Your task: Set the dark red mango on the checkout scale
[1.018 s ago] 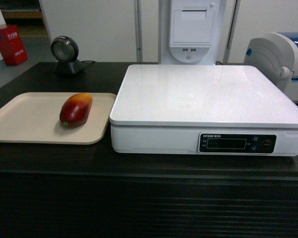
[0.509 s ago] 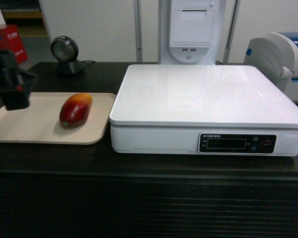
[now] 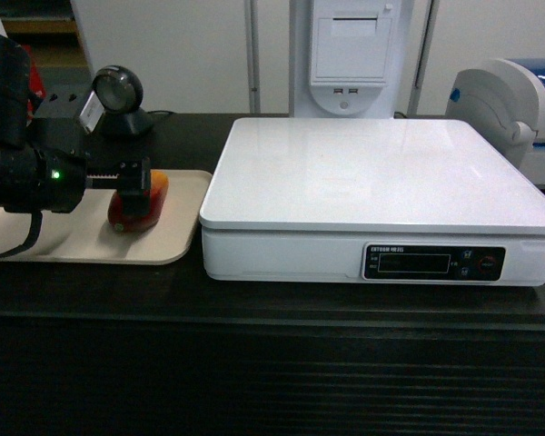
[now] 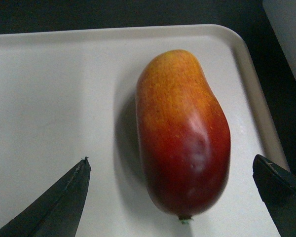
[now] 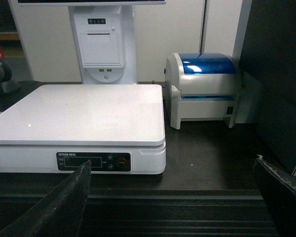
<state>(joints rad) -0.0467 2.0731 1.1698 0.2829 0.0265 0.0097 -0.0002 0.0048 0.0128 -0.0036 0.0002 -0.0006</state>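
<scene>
Left pincer (image 4: 172, 197) wide open — right pincer (image 5: 172, 197) likewise.

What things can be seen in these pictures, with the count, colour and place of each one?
mango: one, dark red shading to orange-yellow, lying on the tray
tray: one, beige, on the counter left of the scale
scale: one, white with a black display strip, on the counter, nothing on its top
counter: one, black with a ribbed front, under everything
scanner: one, dark and round, at the back left of the counter
label printer: one, white with a blue lid, right of the scale
white terminal: one, behind the scale
red box: one, far left on the floor, mostly hidden
left gripper: one, black, open, a finger on each side of the mango
right gripper: one, black, open, empty, in front of the counter
</scene>
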